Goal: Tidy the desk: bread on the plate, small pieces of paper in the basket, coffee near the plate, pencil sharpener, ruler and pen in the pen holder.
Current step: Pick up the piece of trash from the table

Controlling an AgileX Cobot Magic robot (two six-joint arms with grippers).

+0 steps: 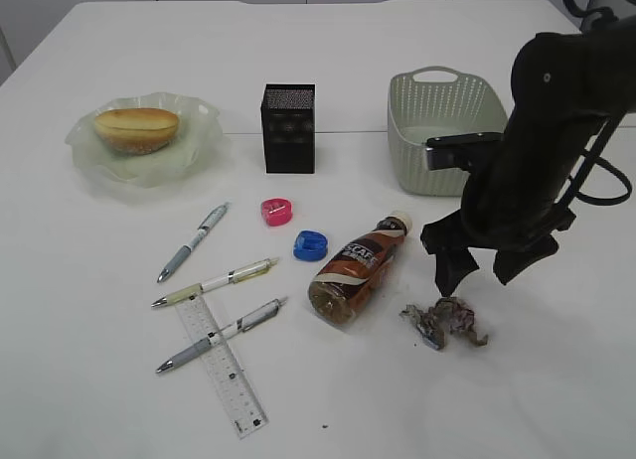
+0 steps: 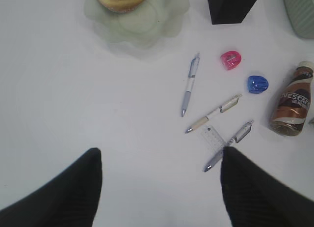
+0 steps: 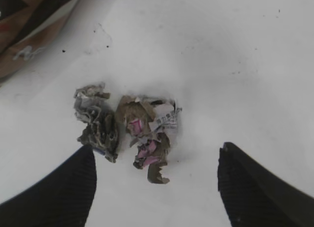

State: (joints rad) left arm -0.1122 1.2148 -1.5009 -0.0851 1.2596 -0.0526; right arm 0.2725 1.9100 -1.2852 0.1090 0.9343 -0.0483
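Observation:
Crumpled small pieces of paper [image 1: 444, 322] [image 3: 140, 126] lie on the white table, and my right gripper [image 1: 475, 277] [image 3: 157, 148] hangs open just above them, holding nothing. A bread roll [image 1: 136, 128] rests on the pale green plate [image 1: 199, 153]. The coffee bottle [image 1: 358, 268] lies on its side. Pink [image 1: 277, 212] and blue [image 1: 310, 244] pencil sharpeners, three pens [image 1: 214, 282] and a clear ruler [image 1: 224, 365] lie loose in front of the black pen holder [image 1: 288, 128]. The left gripper [image 2: 162, 151] is open and empty over bare table, left of the pens [image 2: 213, 112].
A pale green basket [image 1: 442, 131] stands at the back, behind my right arm. Bottle and paper lie about a hand's width apart. The ruler [image 2: 214, 136] sits under the nearest pen [image 2: 230, 143].

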